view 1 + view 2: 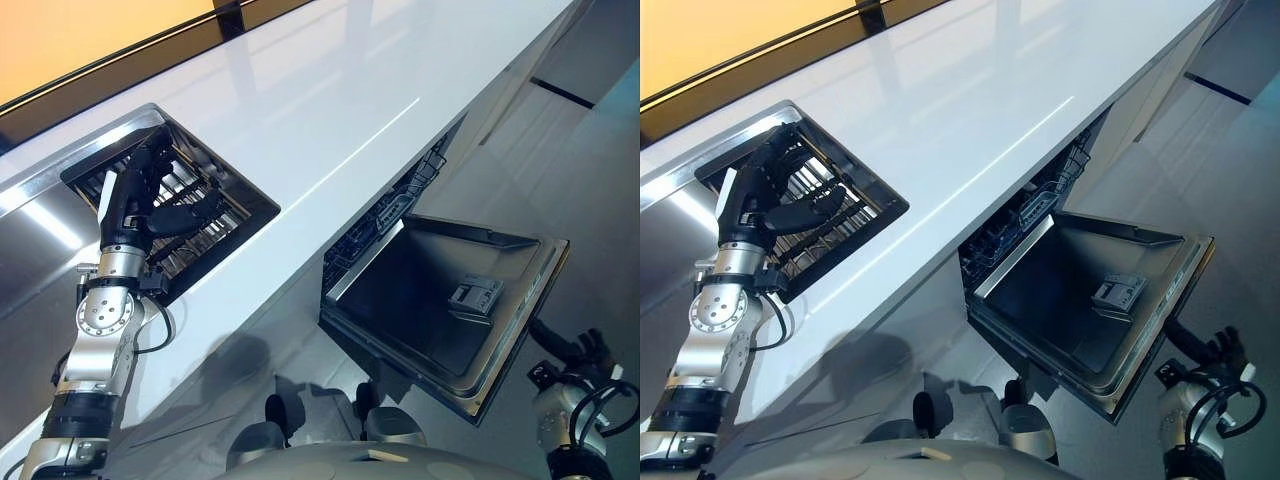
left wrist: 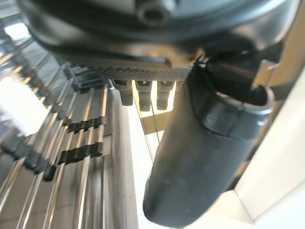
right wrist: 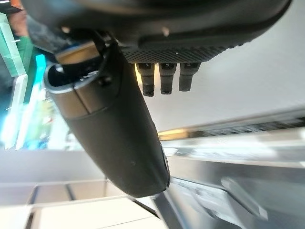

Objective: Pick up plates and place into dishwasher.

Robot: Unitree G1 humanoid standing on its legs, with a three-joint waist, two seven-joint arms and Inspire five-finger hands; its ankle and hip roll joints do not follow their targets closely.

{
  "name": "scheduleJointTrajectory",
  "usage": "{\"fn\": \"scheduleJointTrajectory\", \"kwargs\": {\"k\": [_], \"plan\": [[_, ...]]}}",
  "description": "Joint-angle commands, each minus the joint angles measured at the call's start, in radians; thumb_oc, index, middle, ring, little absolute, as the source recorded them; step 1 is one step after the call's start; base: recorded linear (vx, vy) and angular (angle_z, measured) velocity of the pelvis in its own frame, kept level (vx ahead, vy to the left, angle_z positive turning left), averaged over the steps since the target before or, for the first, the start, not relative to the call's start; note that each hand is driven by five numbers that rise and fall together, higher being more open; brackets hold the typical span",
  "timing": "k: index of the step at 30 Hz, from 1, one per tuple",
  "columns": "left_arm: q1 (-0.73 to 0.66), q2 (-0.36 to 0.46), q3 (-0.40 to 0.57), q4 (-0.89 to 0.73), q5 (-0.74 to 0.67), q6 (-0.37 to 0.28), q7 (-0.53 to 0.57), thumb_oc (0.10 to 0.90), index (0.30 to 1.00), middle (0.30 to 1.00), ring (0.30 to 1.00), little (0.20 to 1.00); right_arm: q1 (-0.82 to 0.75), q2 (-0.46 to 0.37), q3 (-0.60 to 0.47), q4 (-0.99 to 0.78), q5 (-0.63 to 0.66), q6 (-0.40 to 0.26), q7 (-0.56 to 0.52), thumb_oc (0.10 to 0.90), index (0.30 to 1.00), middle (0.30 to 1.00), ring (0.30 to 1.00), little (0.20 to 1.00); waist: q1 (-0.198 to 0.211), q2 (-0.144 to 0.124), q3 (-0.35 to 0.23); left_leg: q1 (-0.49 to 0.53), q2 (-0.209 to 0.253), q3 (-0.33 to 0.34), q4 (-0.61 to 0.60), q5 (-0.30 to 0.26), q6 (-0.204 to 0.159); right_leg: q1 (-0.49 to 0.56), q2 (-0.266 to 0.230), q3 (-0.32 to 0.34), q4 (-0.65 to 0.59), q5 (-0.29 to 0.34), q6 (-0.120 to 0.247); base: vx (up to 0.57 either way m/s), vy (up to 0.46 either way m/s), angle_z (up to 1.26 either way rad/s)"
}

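Nearest you, the dishwasher door (image 1: 455, 305) is hanging open and flat, its steel inner face turned up, and just beyond its hinge the dark wire basket (image 1: 395, 210) is showing under the edge of the white counter (image 1: 330, 110). Your right hand (image 1: 590, 352) is sitting low beside the door's outer corner, apart from it, its fingers relaxed and grasping nothing. Your left hand (image 1: 150, 200) is reaching over the sink (image 1: 45, 215) set into the counter, hovering above the metal drying rack (image 1: 215, 215) there; its fingers (image 2: 143, 93) are loosely extended and its thumb is sticking out, holding nothing. You are seeing bare rack bars below that hand, and I cannot make out a plate on them.
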Motion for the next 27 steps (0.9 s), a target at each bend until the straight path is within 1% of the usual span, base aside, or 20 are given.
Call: {"fn": "scheduleJointTrajectory", "kwargs": {"k": [1,2,4,8,11,13,15,16,20,22,27], "plan": [[-0.119,0.015,0.046,-0.020,-0.060,-0.182,0.052,0.800,0.900,0.900,0.900,0.900,-0.091,-0.107,-0.031,-0.010,0.118,-0.173,0.052,0.800,0.900,0.900,0.900,0.900,0.012,0.051,0.027,-0.116,-0.096,-0.007,0.232,-0.201,0.111,-0.139,0.078,-0.070,0.277,-0.165,-0.024,-0.14,-0.084,0.02],[-0.124,0.017,0.044,-0.020,-0.061,-0.185,0.057,0.800,0.900,0.900,0.900,0.900,-0.096,-0.109,-0.027,-0.004,0.132,-0.179,0.060,0.800,0.900,0.900,0.900,0.900,0.012,0.053,0.033,-0.127,-0.096,-0.008,0.244,-0.203,0.110,-0.145,0.077,-0.072,0.282,-0.167,-0.028,-0.16,-0.081,0.08],[-0.148,0.023,0.040,-0.020,-0.063,-0.197,0.076,0.800,0.900,0.900,0.900,0.900,-0.124,-0.113,-0.010,0.008,0.191,-0.191,0.079,0.800,0.900,0.900,0.900,0.900,0.014,0.062,0.068,-0.178,-0.097,-0.013,0.298,-0.210,0.104,-0.176,0.074,-0.081,0.311,-0.176,-0.046,-0.16,-0.072,0.09],[-0.177,0.028,0.030,-0.015,-0.057,-0.205,0.104,0.800,0.900,0.900,0.900,0.900,-0.168,-0.126,0.011,0.052,0.276,-0.186,0.111,0.800,0.900,0.900,0.900,0.900,0.017,0.081,0.114,-0.256,-0.100,-0.028,0.377,-0.214,0.089,-0.228,0.073,-0.094,0.366,-0.194,-0.077,-0.10,-0.044,0.13],[-0.199,0.037,0.027,-0.015,-0.061,-0.210,0.120,0.800,0.900,0.900,0.900,0.900,-0.197,-0.143,0.021,0.097,0.324,-0.169,0.109,0.800,0.900,0.900,0.900,0.900,0.021,0.098,0.147,-0.301,-0.106,-0.039,0.409,-0.209,0.082,-0.266,0.071,-0.100,0.405,-0.207,-0.097,-0.09,0.009,0.05],[-0.217,0.047,0.023,-0.014,-0.067,-0.219,0.132,0.800,0.900,0.900,0.900,0.900,-0.218,-0.156,0.027,0.124,0.347,-0.174,0.085,0.800,0.900,0.900,0.900,0.900,0.024,0.111,0.169,-0.338,-0.108,-0.054,0.430,-0.203,0.078,-0.306,0.068,-0.101,0.444,-0.219,-0.109,-0.11,0.031,0.04],[-0.236,0.050,0.018,-0.024,-0.062,-0.219,0.149,0.800,0.900,0.900,0.900,0.900,-0.239,-0.165,0.030,0.139,0.371,-0.176,0.082,0.800,0.900,0.900,0.900,0.900,0.027,0.124,0.192,-0.371,-0.113,-0.067,0.447,-0.196,0.076,-0.345,0.065,-0.102,0.481,-0.227,-0.118,-0.12,0.051,0.10],[-0.247,0.053,0.014,-0.032,-0.060,-0.217,0.158,0.800,0.900,0.900,0.900,0.900,-0.254,-0.171,0.033,0.146,0.387,-0.178,0.084,0.800,0.900,0.900,0.900,0.900,0.028,0.136,0.208,-0.393,-0.118,-0.074,0.458,-0.190,0.076,-0.374,0.062,-0.102,0.509,-0.233,-0.124,-0.10,0.062,0.10],[-0.277,0.060,0.008,-0.039,-0.054,-0.210,0.176,0.800,0.900,0.900,0.900,0.900,-0.288,-0.182,0.040,0.163,0.420,-0.166,0.069,0.800,0.900,0.900,0.900,0.900,0.031,0.151,0.230,-0.431,-0.130,-0.083,0.468,-0.180,0.078,-0.428,0.056,-0.100,0.548,-0.239,-0.128,-0.09,0.066,0.02],[-0.295,0.061,0.005,-0.037,-0.052,-0.211,0.183,0.800,0.900,0.900,0.900,0.900,-0.312,-0.189,0.041,0.183,0.448,-0.153,0.057,0.800,0.900,0.900,0.900,0.900,0.034,0.157,0.232,-0.457,-0.138,-0.087,0.469,-0.173,0.079,-0.462,0.053,-0.096,0.558,-0.236,-0.126,-0.07,0.076,0.01],[-0.316,0.064,-0.007,-0.046,-0.037,-0.211,0.208,0.800,0.900,0.900,0.900,0.900,-0.358,-0.197,0.074,0.187,0.449,-0.144,0.123,0.800,0.900,0.900,0.900,0.900,0.042,0.167,0.232,-0.488,-0.148,-0.092,0.446,-0.154,0.084,-0.508,0.055,-0.078,0.546,-0.215,-0.117,-0.04,0.077,0.00]]}}
